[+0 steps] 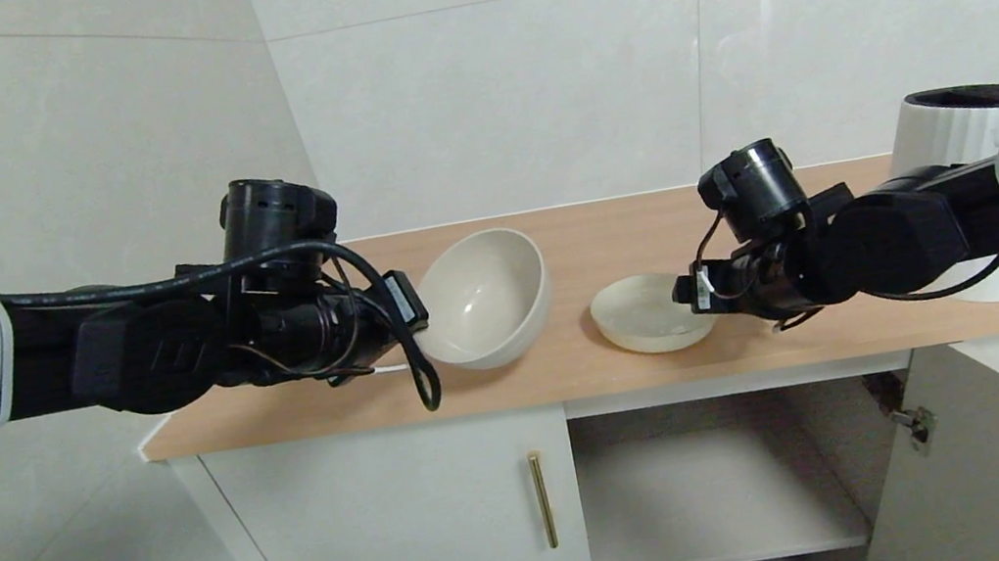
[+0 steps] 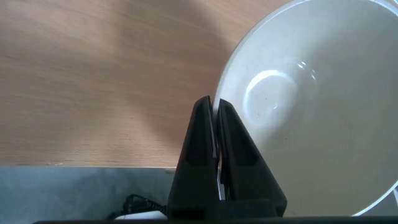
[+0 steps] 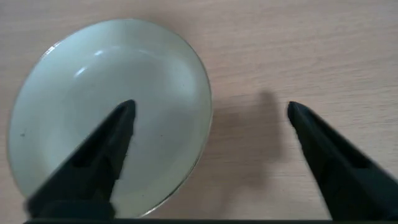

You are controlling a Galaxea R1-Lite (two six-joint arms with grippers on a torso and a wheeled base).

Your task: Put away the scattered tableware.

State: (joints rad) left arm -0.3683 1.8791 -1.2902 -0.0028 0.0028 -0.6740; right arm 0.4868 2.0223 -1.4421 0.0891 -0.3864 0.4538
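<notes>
Head view: we see 2 arms over a wooden counter [image 1: 630, 226], with a bowl [image 1: 487, 297] and a plate [image 1: 648, 313] near each other at its middle, not touching. The bowl is to the left of the plate and tilted onto its side, its mouth turned toward us. In the left wrist view the left gripper [image 2: 216, 107] is pressed together on the bowl's rim — 1 finger inside, 1 outside, the thin wall pinched between them. We cannot tell whether the bowl's underside touches the counter. The plate lies flat near the counter's front edge. In the right wrist view the right gripper [image 3: 208, 111] is spread wide above the plate's edge — 1 finger [image 3: 106, 149] over the plate's inside, the other over bare wood; we cannot tell if either touches. A white ribbed canister [image 1: 985, 149] stands upright at the counter's right end, behind the right arm. Below the counter, the cabinet [image 1: 718, 485] stands open on the right with a shelf inside; its left door [image 1: 379, 536] is shut and carries a gold handle [image 1: 542, 500].
</notes>
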